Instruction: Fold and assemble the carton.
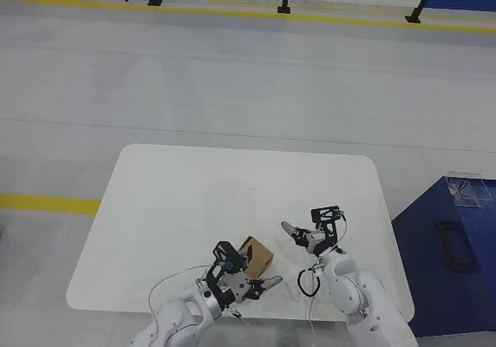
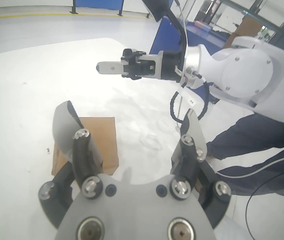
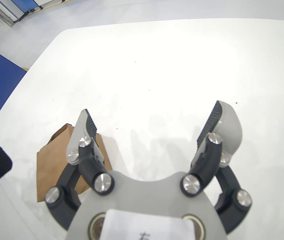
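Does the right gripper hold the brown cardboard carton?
No, the right gripper is open over the white table, and the brown cardboard carton lies apart, beside it.

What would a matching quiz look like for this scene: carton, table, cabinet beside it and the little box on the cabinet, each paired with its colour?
Things:
1. carton
2. table
3. cabinet
4. clear box

Colours:
A. blue
B. brown
C. see-through
D. white

Pairs: 1-B, 2-D, 3-A, 4-C
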Robot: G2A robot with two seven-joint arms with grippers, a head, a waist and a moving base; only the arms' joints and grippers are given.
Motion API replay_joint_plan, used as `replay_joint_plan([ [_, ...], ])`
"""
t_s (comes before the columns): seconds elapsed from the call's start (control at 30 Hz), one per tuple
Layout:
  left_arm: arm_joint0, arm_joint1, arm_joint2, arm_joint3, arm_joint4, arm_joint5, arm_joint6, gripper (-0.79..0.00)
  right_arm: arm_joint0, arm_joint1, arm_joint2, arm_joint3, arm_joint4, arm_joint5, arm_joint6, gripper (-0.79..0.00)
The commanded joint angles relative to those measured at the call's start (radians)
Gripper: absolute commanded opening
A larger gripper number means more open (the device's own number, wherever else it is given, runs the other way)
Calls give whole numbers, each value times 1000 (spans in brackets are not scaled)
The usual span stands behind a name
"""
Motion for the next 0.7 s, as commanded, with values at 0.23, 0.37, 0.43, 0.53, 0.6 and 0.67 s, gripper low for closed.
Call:
replay_joint_plan([
  [0.23, -50, -17, 43, 60, 1, 77, -11, -785, 0, 0, 0, 0, 0, 0, 0, 0],
  [0.37, -53, -19, 43, 71, 9, 105, -15, -785, 0, 0, 0, 0, 0, 0, 0, 0],
  [0.43, -55, -20, 45, 80, 15, 120, -21, -785, 0, 0, 0, 0, 0, 0, 0, 0],
  [0.53, -63, -23, 51, 94, 24, 144, -34, -785, 0, 0, 0, 0, 0, 0, 0, 0],
  [0.6, -66, -25, 54, 105, 28, 160, -34, -785, 0, 0, 0, 0, 0, 0, 0, 0],
  [0.67, -70, -27, 59, 113, 37, 181, -43, -785, 0, 0, 0, 0, 0, 0, 0, 0],
])
